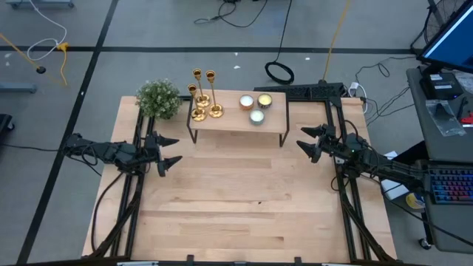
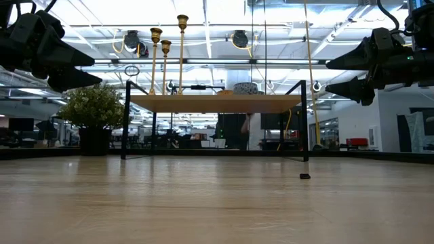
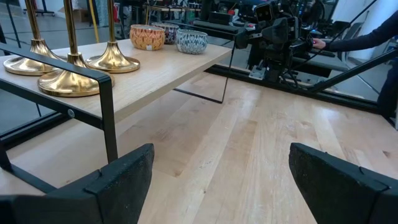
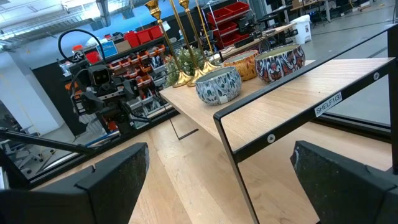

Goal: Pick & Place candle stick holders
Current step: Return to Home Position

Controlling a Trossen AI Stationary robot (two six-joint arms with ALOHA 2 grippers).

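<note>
Standing on the left part of the shelf (image 1: 236,124), the 3 candle stick holders (image 1: 215,111) are all upright and close together. In the left wrist view their round gold bases (image 3: 68,82) sit near the shelf's edge, but I cannot tell if the bases touch each other. In the low view their thin stems rise high above the shelf top, each with a small cup at the end.

On the right part of the same shelf there are 3 short round candles (image 1: 256,116), apart from the holders. A green plant (image 1: 158,98) stands on the table (image 1: 244,207) just beside the left end of the shelf.

At the left side of the table, the left gripper (image 1: 176,150) hangs in front of the shelf and points toward the middle. Its 2 fingers (image 3: 124,180) are spread wide and nothing is between them. On the right side of the table, the right gripper (image 1: 301,138) faces it. Its fingers (image 4: 106,180) are also wide apart and it holds nothing. In the low view both grippers are well clear of the wooden surface. A small dark thing (image 2: 304,176) lies on the bare table in front of the shelf.
</note>
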